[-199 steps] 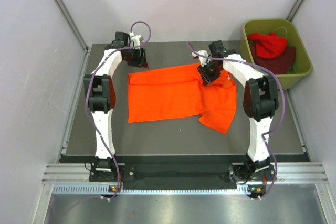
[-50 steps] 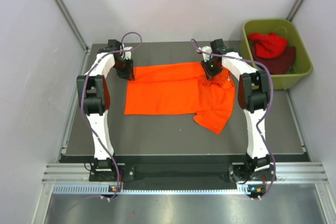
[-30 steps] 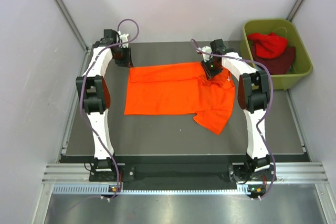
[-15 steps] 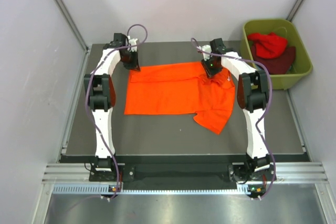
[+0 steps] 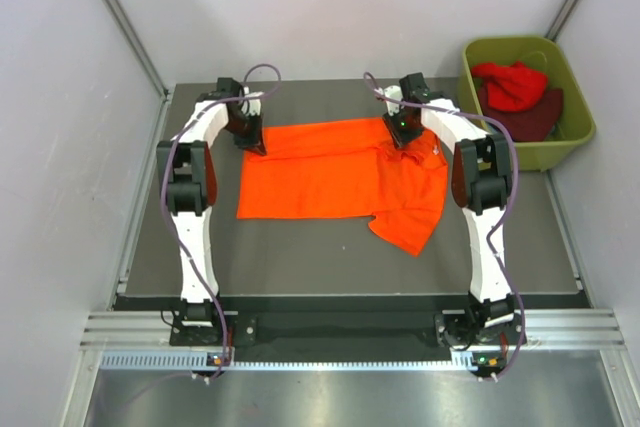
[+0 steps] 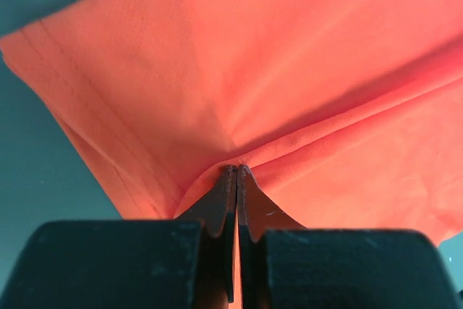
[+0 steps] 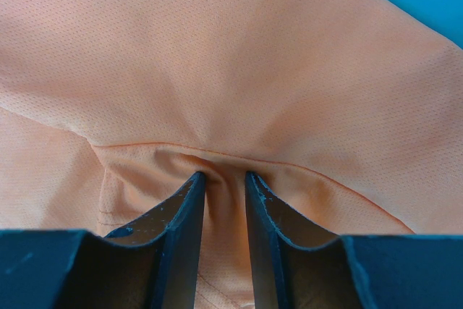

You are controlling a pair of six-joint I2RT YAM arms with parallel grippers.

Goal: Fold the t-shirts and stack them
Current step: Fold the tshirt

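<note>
Orange t-shirt (image 5: 330,172): we see it spread on the dark surface (image 5: 300,257), between the two arms and towards the far side. Its left part lies flat as a wide rectangle. Its right part is rumpled, with a pointed flap reaching towards the near edge.

Left end effector (image 5: 252,139): it sits on the far left corner of the orange t-shirt. In the left wrist view we find its fingertips (image 6: 228,173) pressed together, with a ridge of orange cloth gathered into them. Creases run out from the pinch, and the stitched hem passes to the left over bare surface. We read it as clamped on the shirt.

Right end effector (image 5: 400,133): it is set on the far edge of the shirt, right of the middle. In the right wrist view its fingers (image 7: 189,187) stand a narrow gap apart, with a fold of the mesh cloth bunched between them just under a curved seam. We read it as part open, not closed on the shirt.

Tub (image 5: 478,59): an olive-green tub stands at the far right corner, apart from the orange shirt.

Red t-shirt (image 5: 512,84): it lies crumpled on top inside the tub.

Maroon t-shirt (image 5: 537,119): it lies under and beside the red one in the same tub.
</note>
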